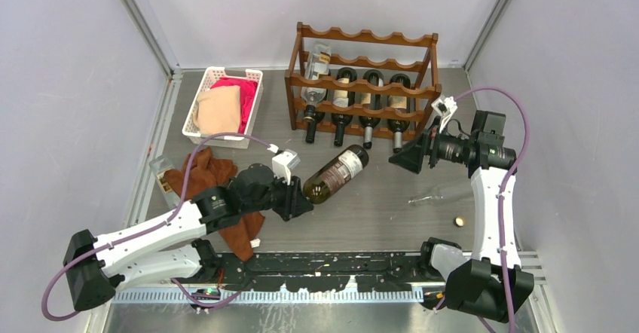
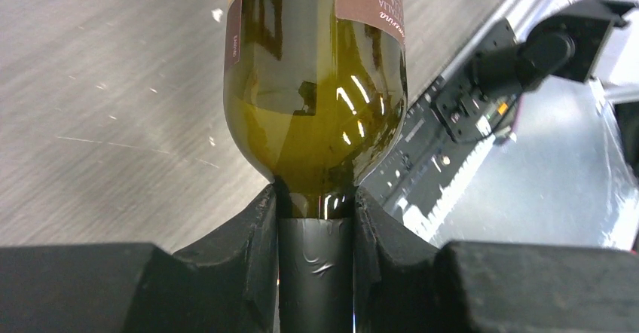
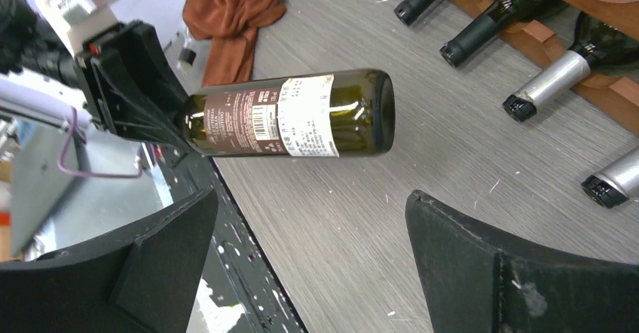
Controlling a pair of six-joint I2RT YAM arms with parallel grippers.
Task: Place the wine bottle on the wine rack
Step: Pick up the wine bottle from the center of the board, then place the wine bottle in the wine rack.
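The wine bottle is dark green with a brown and white label. It lies nearly level, its base pointing toward the wine rack. My left gripper is shut on its black-foiled neck; in the left wrist view the fingers press both sides of the neck under the bottle's shoulder. My right gripper hangs open in front of the rack's right end, with nothing between its fingers. The right wrist view shows the bottle, the left gripper and the rack's lower rail.
The rack holds four dark bottles and a clear one leaning at its left. A white basket of cloths stands at back left. A brown cloth lies by the left arm. A clear bottle and a cork lie at right.
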